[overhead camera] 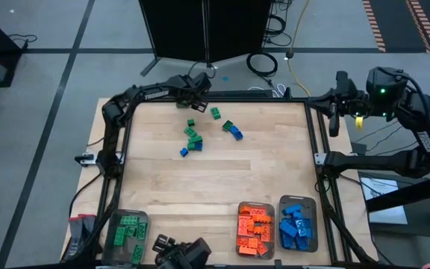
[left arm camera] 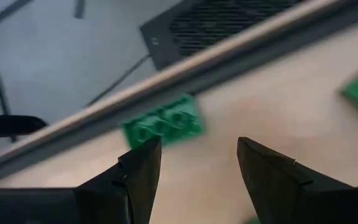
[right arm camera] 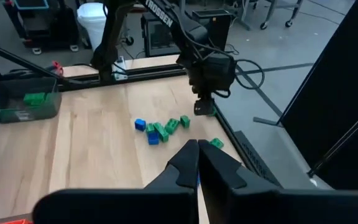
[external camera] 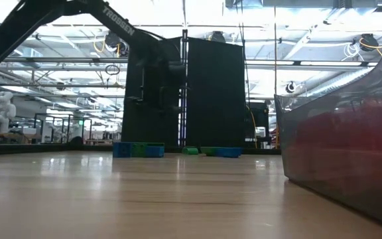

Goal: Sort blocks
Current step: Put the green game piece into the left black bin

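Loose green and blue blocks lie flat on the far half of the table: a cluster (overhead camera: pixel 192 138), a green and blue group (overhead camera: pixel 232 128) and a single green block (overhead camera: pixel 216 113) by the far rail. My left gripper (overhead camera: pixel 198 96) hovers open over the far edge. In its wrist view the fingers (left arm camera: pixel 197 146) stand short of a green studded block (left arm camera: pixel 163 121) without touching it. My right gripper (right arm camera: pixel 197 146) is shut and empty, parked beyond the table's right edge (overhead camera: pixel 336 116). The right wrist view shows the left gripper (right arm camera: pixel 204 109) above the blocks (right arm camera: pixel 160 130).
Three clear trays stand at the near edge: one with green blocks (overhead camera: pixel 128 228), one with orange blocks (overhead camera: pixel 254 228), one with blue blocks (overhead camera: pixel 297 224). A dark frame rail (overhead camera: pixel 222 97) borders the far edge. A black cabinet (external camera: pixel 184 93) stands behind the table. Bare wood (overhead camera: pixel 222 175) spans the middle.
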Available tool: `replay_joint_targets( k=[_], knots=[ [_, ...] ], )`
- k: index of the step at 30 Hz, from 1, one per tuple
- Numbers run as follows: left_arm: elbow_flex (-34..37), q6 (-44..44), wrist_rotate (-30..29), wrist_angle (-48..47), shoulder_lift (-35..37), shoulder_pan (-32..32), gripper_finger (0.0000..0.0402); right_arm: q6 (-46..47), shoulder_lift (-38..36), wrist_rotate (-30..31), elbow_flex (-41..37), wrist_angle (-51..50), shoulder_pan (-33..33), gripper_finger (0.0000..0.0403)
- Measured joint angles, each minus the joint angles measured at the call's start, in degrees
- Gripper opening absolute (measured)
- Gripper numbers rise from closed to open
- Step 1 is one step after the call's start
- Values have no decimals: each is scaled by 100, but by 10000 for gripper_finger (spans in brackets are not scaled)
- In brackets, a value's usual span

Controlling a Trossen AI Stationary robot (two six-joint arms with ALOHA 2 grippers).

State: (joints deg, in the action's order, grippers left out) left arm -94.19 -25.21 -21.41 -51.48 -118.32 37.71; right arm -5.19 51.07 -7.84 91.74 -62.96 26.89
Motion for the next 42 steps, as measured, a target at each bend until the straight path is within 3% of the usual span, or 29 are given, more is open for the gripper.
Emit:
replay_joint_targets(
  k=[10, 17, 27, 42],
  knots=[
    [0, -130, 76, 15, 0, 399, 215, 131, 132, 2, 0, -24, 0, 9],
    [0, 629, 608, 441, 0, 442, 215, 105, 133, 2, 0, -26, -2, 9],
    [0, 302, 632, 485, -47, 428, 213, -15, 137, 7, 0, -31, -1, 9],
    [-2, 149, 895, 314, -439, 261, 133, 0, 134, 36, 0, -33, -2, 9]
  ],
)
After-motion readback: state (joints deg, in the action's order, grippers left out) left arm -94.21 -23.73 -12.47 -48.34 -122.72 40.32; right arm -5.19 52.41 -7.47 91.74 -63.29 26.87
